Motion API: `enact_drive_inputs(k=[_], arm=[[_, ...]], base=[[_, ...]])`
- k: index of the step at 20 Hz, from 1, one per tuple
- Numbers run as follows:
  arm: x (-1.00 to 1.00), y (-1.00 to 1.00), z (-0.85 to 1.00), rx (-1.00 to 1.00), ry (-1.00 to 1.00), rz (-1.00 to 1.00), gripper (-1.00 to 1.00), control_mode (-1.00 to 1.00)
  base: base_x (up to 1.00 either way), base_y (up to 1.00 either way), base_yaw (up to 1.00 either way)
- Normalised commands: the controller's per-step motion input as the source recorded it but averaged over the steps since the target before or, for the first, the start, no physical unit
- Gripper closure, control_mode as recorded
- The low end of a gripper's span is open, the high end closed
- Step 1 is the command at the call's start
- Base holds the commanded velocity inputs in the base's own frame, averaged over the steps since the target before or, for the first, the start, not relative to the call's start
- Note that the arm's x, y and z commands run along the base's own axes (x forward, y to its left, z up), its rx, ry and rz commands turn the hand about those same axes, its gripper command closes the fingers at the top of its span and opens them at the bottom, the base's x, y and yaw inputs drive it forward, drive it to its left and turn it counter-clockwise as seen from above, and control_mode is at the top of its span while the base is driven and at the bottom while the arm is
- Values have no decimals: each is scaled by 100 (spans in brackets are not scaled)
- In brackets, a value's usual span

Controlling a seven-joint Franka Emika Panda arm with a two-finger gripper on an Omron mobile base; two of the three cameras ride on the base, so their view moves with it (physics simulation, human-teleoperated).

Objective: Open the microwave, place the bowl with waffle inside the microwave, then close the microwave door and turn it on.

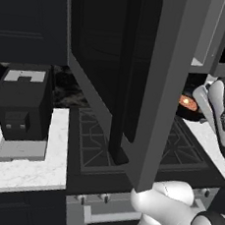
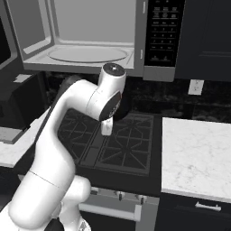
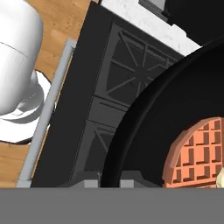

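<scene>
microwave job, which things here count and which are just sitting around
Part of the job:
- microwave, cavity open
- microwave door, swung wide
- bowl with waffle, held in the gripper above the stove

Just about:
- coffee machine on the marble counter
- stove
- wall outlet

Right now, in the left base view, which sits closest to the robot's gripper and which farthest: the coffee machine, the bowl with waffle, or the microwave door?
1. bowl with waffle: at the right, its rim pinched in the gripper.
2. microwave door: swung open in mid-picture, just left of the bowl.
3. coffee machine: on the counter at far left.
</scene>
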Motion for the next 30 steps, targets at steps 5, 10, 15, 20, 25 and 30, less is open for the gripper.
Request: enact_drive_inputs(k=[5,10,15,20,25,30], arm=[[15,32,58,0,-8,-14,100,-100],[20,30,52,0,-19,-7,100,-100],[18,19,55,0,-21,-3,100,-100],[37,28,32,0,-12,-3,100,-100],[60,47,19,1,-8,0,100,-100],[60,38,29,0,-7,0,100,-100]], base=[[0,0,0],[0,0,0],[0,0,0],[0,0,0],[0,0,0],[0,0,0]])
